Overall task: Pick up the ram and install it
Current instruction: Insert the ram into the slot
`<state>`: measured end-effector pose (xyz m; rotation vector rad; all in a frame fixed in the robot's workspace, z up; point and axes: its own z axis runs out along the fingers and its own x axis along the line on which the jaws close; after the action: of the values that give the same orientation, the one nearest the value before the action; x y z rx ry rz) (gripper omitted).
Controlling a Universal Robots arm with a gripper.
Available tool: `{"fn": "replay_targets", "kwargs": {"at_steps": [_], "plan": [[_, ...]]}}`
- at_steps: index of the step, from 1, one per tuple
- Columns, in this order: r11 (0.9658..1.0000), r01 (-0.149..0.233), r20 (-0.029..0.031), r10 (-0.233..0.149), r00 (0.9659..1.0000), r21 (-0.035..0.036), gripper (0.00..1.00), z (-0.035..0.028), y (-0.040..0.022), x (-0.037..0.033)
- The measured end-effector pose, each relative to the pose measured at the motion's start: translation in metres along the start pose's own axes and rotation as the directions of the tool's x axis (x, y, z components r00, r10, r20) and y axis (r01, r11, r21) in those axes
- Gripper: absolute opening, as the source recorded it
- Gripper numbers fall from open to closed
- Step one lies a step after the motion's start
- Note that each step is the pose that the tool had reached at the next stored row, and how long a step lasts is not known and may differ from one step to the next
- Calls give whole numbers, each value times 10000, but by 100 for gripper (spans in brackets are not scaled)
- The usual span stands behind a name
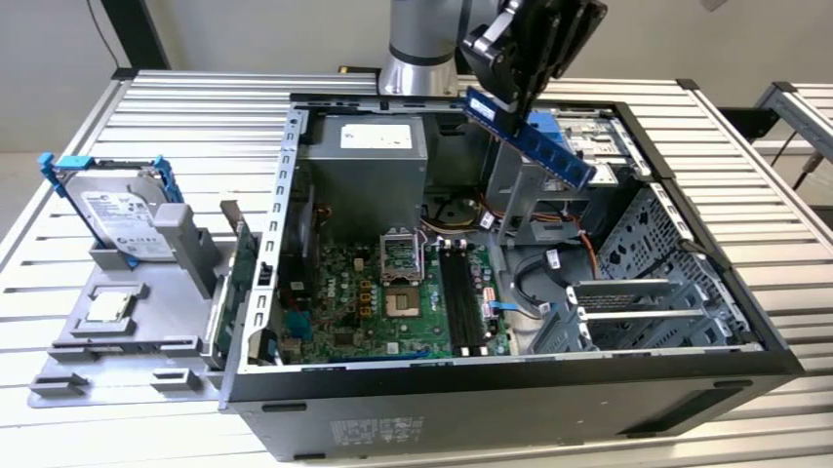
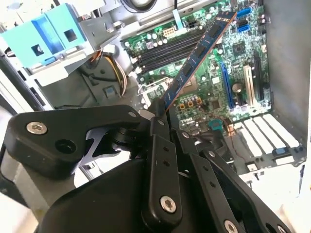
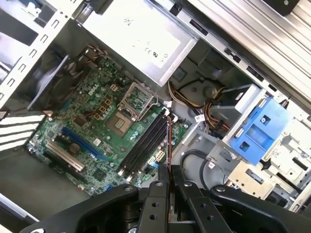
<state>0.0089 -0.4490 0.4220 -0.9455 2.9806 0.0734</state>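
We have the gripper (image 2: pixel 160 115) clamped partway along the ram (image 2: pixel 197 58), which hangs tilted above the slots (image 3: pixel 143 145) in the case (image 1: pixel 521 409); light, stiff, thin, probably fragile, it seems best held off its contacts.

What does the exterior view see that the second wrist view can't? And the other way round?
The exterior view adds the hard drive on a grey stand, and the slatted table. The second wrist view adds the white slot strips at the board's edge. Both share the pincer shut on the ram, which is held tilted, and the green board.
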Motion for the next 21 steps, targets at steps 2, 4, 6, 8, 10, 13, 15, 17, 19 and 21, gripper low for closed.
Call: {"fn": "replay_targets", "kwargs": {"at_steps": [2,4,6,8,10,13,15,17,19,21], "plan": [[9997,-235,2,235,9997,2,0,0,0,0],[9989,-468,6,468,9989,4,0,0,0,0],[9976,-698,9,698,9976,5,0,0,0,0],[9955,-942,13,942,9955,8,0,0,0,0],[9932,-1164,17,1164,9932,9,0,0,0,0],[9888,-1490,22,1490,9888,11,0,0,0,0],[9854,-1702,26,1702,9854,13,0,0,0,0],[9818,-1901,31,1901,9818,15,0,0,0,0],[9780,-2085,38,2085,9780,18,0,0,0,0],[9745,-2244,44,2244,9745,21,0,0,0,0]]}}
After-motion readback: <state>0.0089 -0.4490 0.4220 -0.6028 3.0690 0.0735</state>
